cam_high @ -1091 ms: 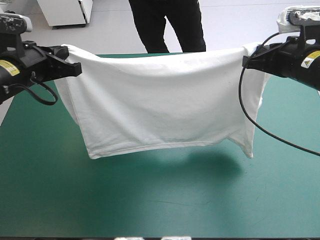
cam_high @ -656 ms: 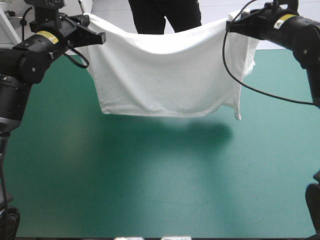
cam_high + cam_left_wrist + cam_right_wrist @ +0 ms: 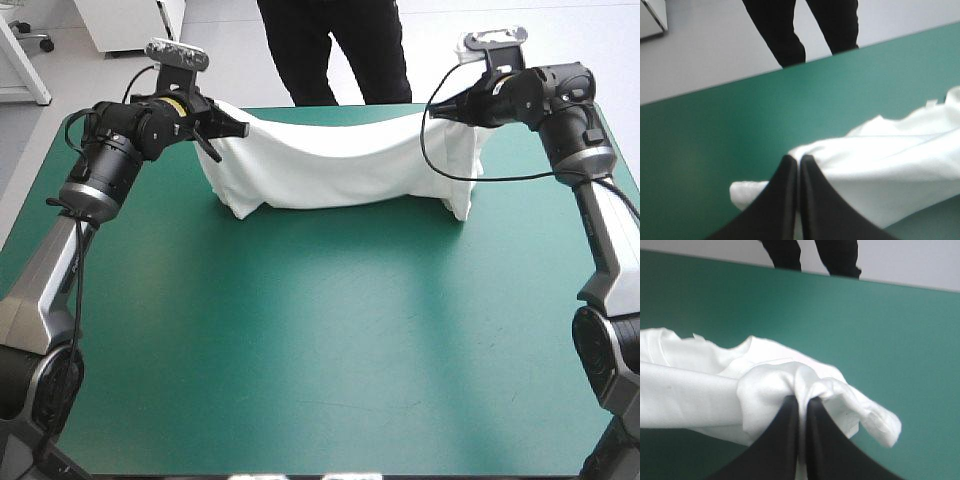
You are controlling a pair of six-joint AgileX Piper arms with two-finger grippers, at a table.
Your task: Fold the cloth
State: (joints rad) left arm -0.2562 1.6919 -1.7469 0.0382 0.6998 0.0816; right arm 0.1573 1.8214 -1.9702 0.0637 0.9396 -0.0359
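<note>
Teal-green table point(image 3: 300, 350), T-shirt point(image 3: 340, 170) (far side) clamped by left gripper point(image 3: 238, 128) and right gripper point(image 3: 437, 113)

The T-shirt point(image 3: 330, 165) is soft, matt white cloth, creased. The teal-green cover point(image 3: 320, 330) looks smooth with a faint sheen. The black fingers point(image 3: 785, 200) look like smooth, matt plastic.

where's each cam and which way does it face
High view: above and behind the robot, looking forward and down at the teal-green table; both arms show, left gripper and right gripper holding the T-shirt between them.
Left wrist view: above the left wrist, looking along its shut black fingers toward the table's far edge.
Right wrist view: likewise, along the right gripper's shut fingers.
Shared: all show T-shirt and table.
</note>
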